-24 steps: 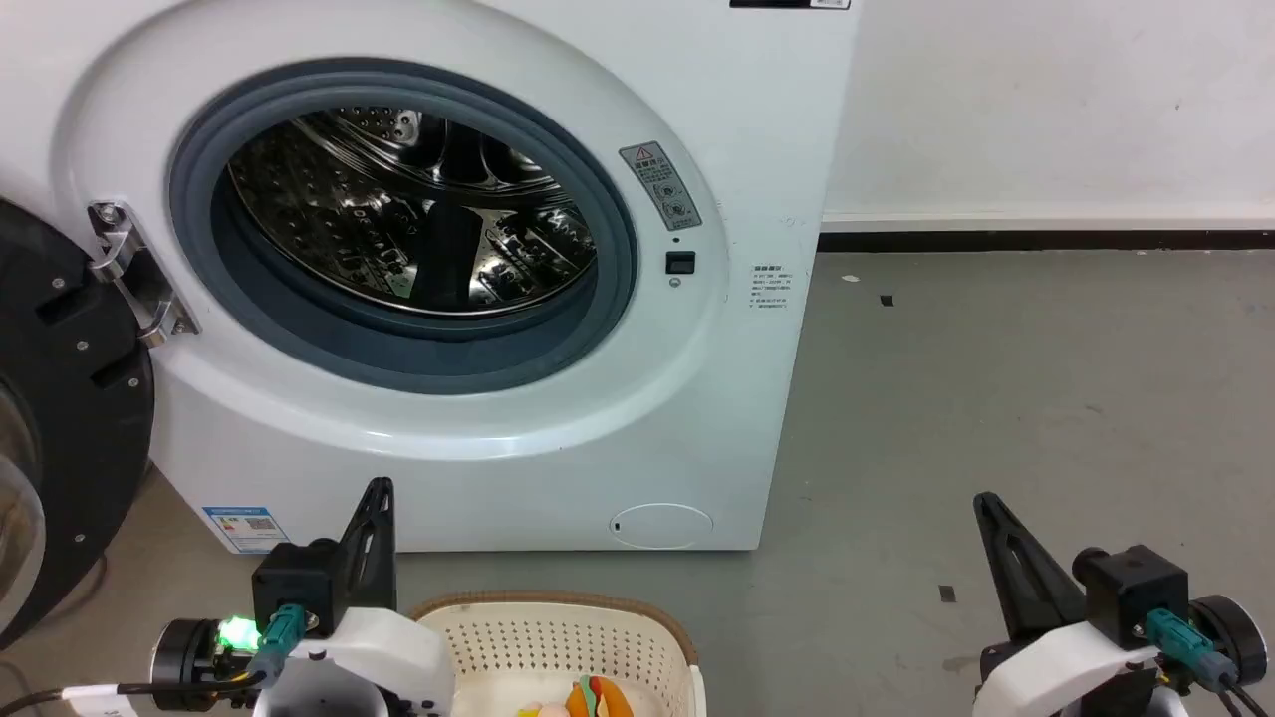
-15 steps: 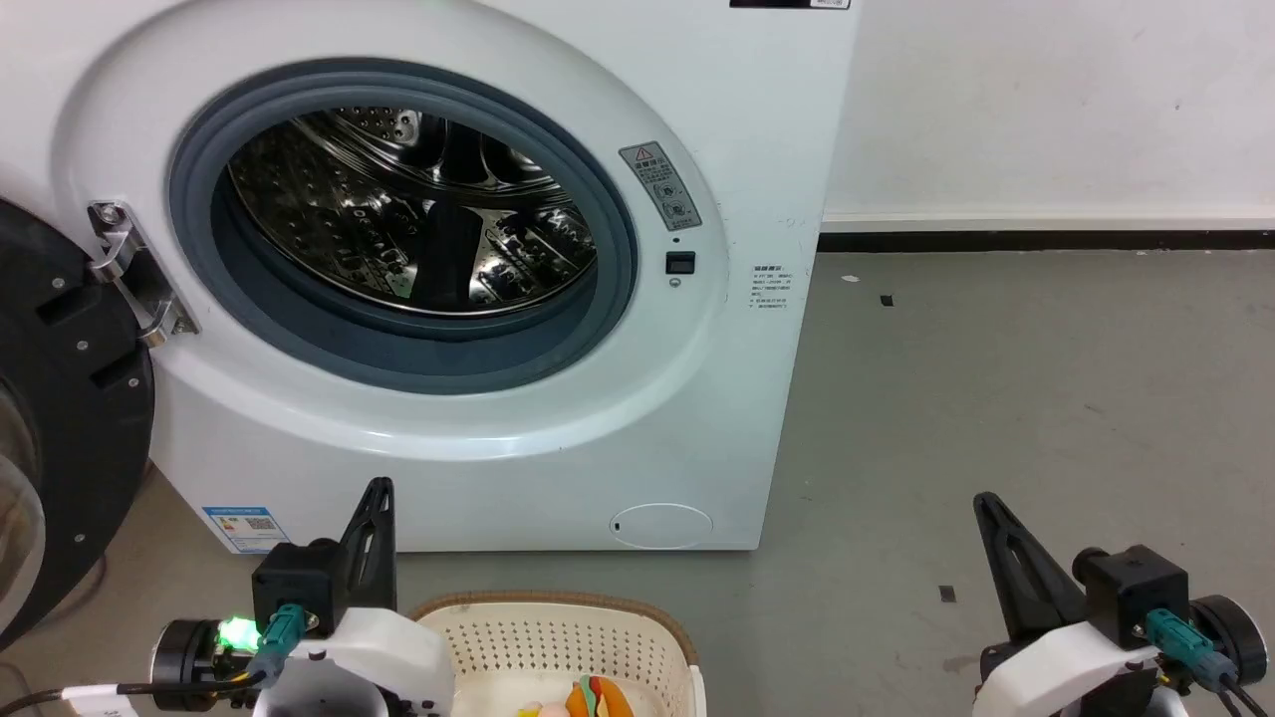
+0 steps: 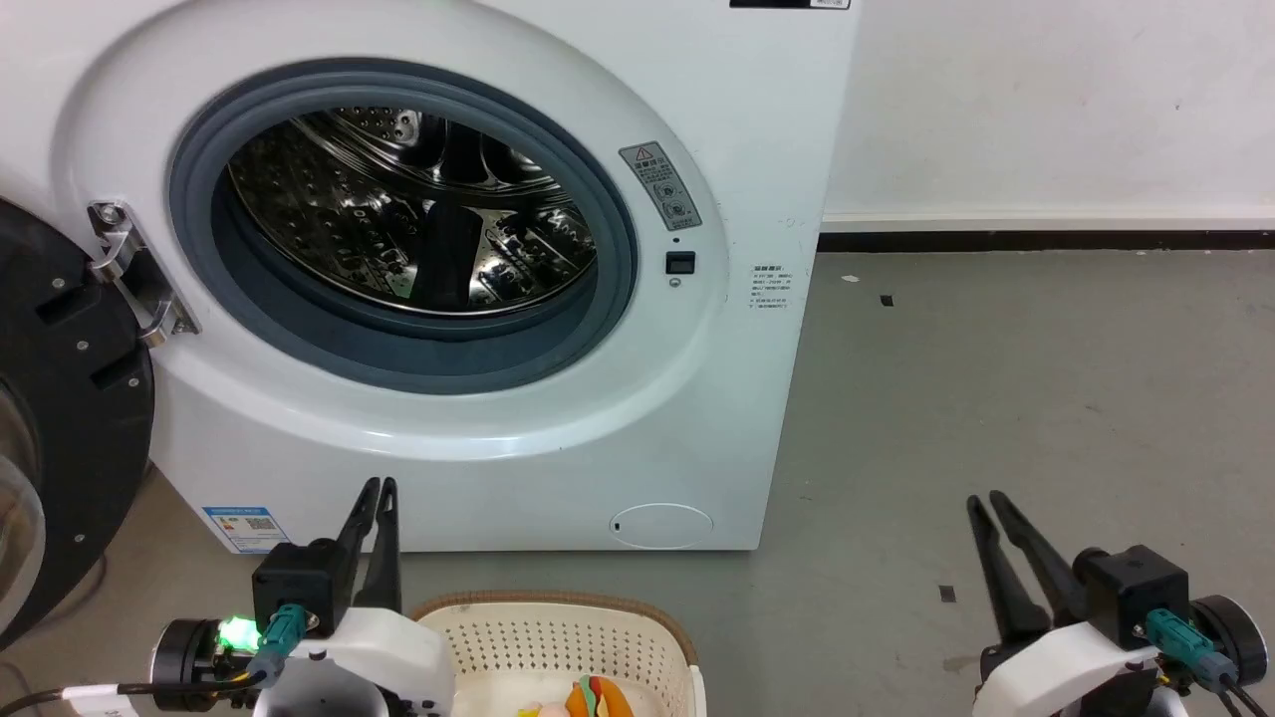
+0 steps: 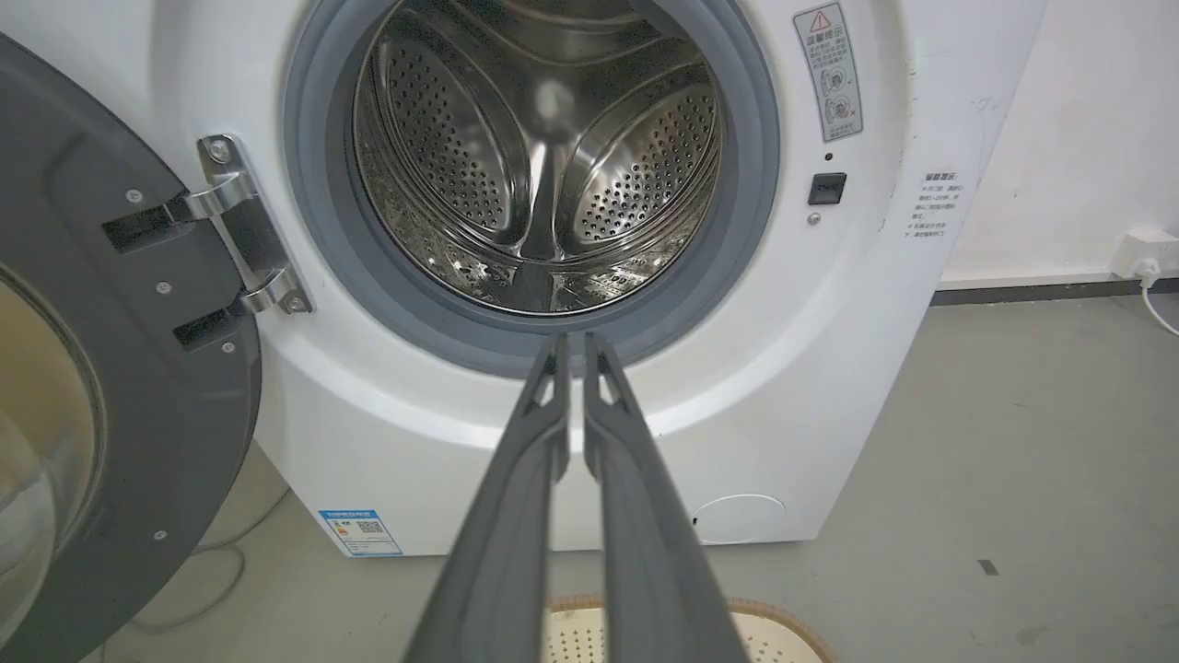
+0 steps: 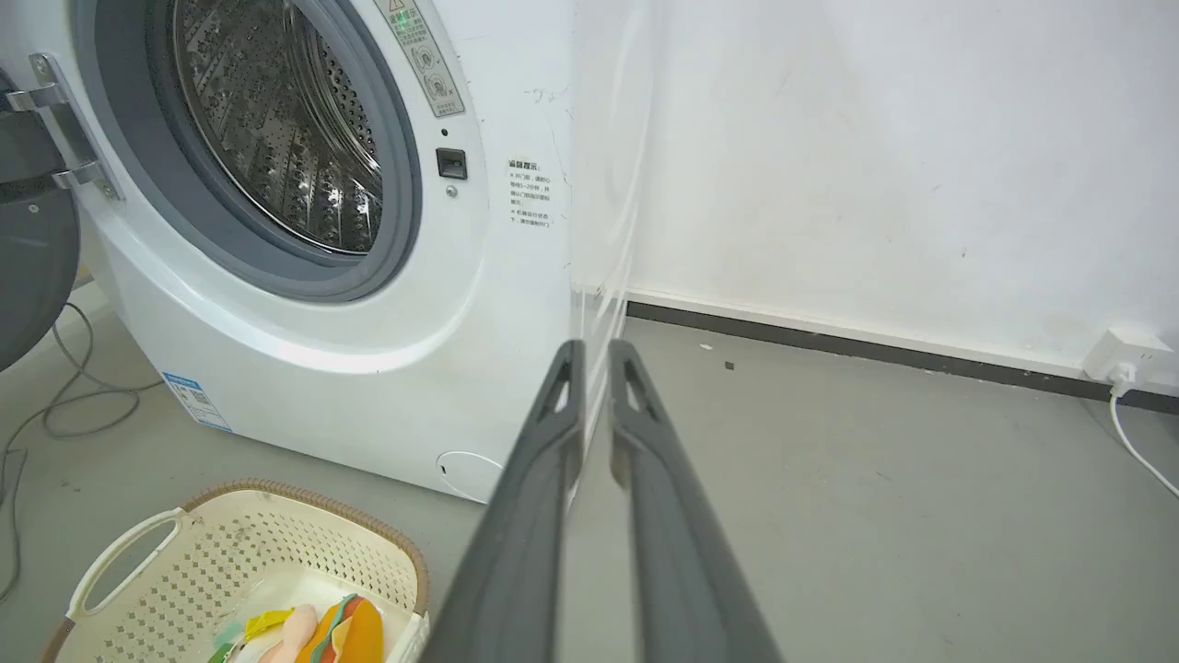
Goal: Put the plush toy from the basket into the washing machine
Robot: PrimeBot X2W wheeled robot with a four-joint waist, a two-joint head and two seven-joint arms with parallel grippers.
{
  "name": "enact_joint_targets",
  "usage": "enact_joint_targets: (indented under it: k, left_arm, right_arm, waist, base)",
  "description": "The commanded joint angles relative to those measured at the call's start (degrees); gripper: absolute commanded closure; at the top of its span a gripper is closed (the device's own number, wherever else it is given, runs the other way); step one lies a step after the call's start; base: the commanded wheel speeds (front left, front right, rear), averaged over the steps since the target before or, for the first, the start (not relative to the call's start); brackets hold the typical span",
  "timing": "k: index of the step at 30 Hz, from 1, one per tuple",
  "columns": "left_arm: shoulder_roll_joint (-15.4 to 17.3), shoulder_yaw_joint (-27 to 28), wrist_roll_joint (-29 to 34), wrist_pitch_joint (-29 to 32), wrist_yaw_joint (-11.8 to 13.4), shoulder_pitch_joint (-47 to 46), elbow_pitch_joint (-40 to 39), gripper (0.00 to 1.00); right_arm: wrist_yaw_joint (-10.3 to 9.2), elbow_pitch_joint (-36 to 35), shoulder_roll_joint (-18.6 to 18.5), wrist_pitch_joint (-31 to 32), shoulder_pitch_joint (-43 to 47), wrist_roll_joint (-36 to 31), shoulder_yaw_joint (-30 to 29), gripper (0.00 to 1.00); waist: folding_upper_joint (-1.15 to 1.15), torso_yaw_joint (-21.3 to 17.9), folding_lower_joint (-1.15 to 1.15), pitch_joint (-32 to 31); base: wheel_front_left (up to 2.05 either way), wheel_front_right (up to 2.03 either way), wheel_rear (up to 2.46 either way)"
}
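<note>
Floor runs grey from the washing machine at eleven o'clock to the white wall at one, while left gripper and right gripper stand slightly parted.

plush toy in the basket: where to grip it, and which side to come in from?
Take the plush toy across its orange bun, the bulkiest soft part showing. Come from straight above: it lies low in the basket, whose walls block any side approach. The right pincer, slightly open, would likely need to open wider first.
</note>
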Motion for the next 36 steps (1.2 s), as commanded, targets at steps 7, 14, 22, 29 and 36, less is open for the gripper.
enact_joint_targets:
  k: [7,14,22,29,36]
  left_arm:
    - [0.00,-0.60,-0.15,-0.76,0.96,-0.17,0.27,0.00]
    - [0.03,-1.37,-0.26,-1.59,1.51,-1.18,1.09,0.00]
    - [0.04,-2.41,-0.91,-2.55,0.98,-4.12,6.09,0.00]
    - [0.04,-3.56,-1.47,-2.92,0.01,-7.77,13.29,0.00]
    - [0.23,-4.67,-2.11,-1.70,-1.06,-11.86,19.91,0.00]
  right_arm:
    - [0.00,-0.35,0.00,-0.75,0.05,1.29,-0.50,0.00]
    - [0.00,-1.07,0.00,-1.58,-0.12,2.95,-1.05,0.00]
    - [-0.01,-1.91,0.00,-2.54,-1.01,4.29,-1.43,0.00]
    - [-0.01,-2.86,0.00,-3.37,-2.34,5.64,-1.75,0.00]
    - [-0.01,-4.01,0.00,-4.20,-4.08,7.09,-2.01,0.00]
  waist:
    - [0.00,-0.01,0.00,0.12]
    - [0.00,0.02,0.00,0.83]
    - [0.00,-0.32,0.00,2.92]
    - [0.00,-1.28,0.00,6.02]
    - [0.00,-2.37,0.00,10.22]
  base:
    - [0.00,0.00,0.00]
    - [0.00,0.00,0.00]
    - [0.00,0.00,0.00]
    - [0.00,0.00,0.00]
    - [0.00,0.00,0.00]
